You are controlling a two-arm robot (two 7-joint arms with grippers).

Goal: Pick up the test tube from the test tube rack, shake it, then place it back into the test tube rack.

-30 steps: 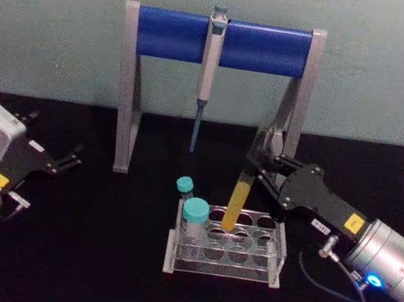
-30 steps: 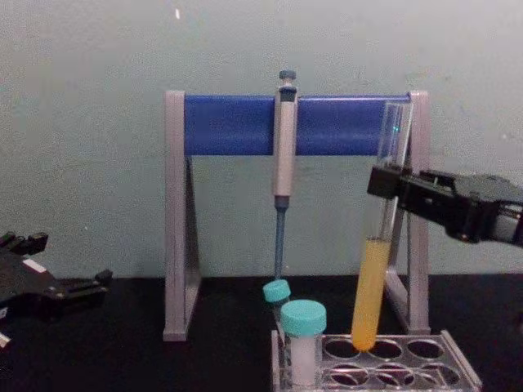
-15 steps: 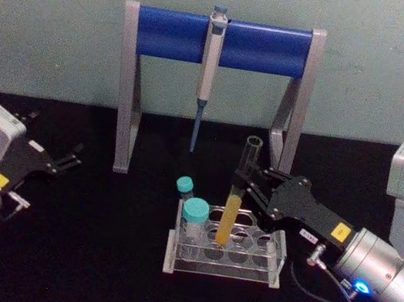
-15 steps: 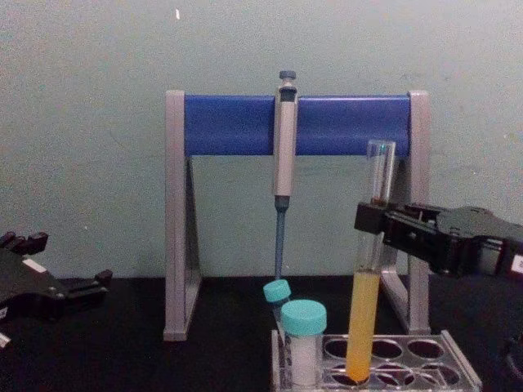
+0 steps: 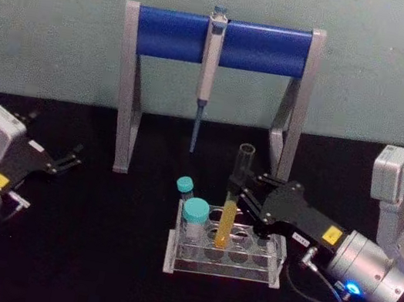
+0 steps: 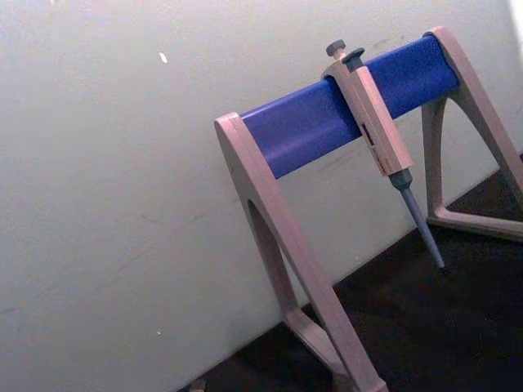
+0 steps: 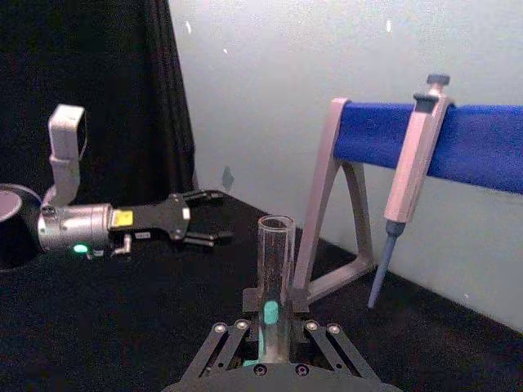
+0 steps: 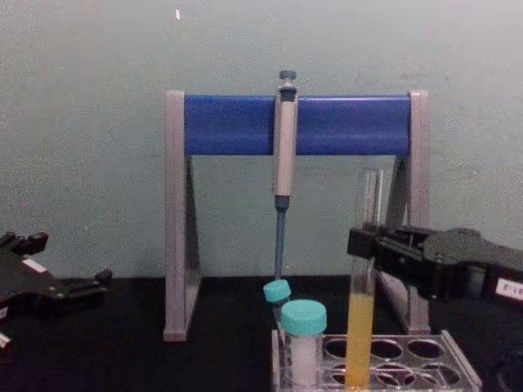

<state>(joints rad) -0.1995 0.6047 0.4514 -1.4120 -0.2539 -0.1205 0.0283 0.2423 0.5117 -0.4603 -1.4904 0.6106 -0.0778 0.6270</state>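
The test tube [image 5: 231, 203], clear glass with yellow liquid in its lower part, stands upright with its bottom just at the mouth of a middle hole of the clear test tube rack [image 5: 243, 272]. My right gripper [image 5: 238, 192] reaches in from the right and is shut on the test tube above the liquid. From the chest, the tube [image 8: 360, 327] reaches down to the rack [image 8: 460, 365] with the right gripper [image 8: 364, 245] clamped on its upper half. The right wrist view looks up the tube [image 7: 274, 269]. My left gripper [image 5: 69, 158] rests open at the far left, well away from the rack.
A grey-and-blue pipette stand [image 5: 168, 33] with a hanging pipette [image 5: 210, 59] stands behind the rack. A wide teal-capped vial [image 5: 193, 221] and a small teal-capped tube [image 5: 184, 188] occupy the rack's left end. The black tabletop [image 5: 104, 259] surrounds the rack.
The right gripper has come down and forward with the test tube. The tube went from tilted above the rack to upright and just at the mouth of a rack hole. The left arm stayed still.
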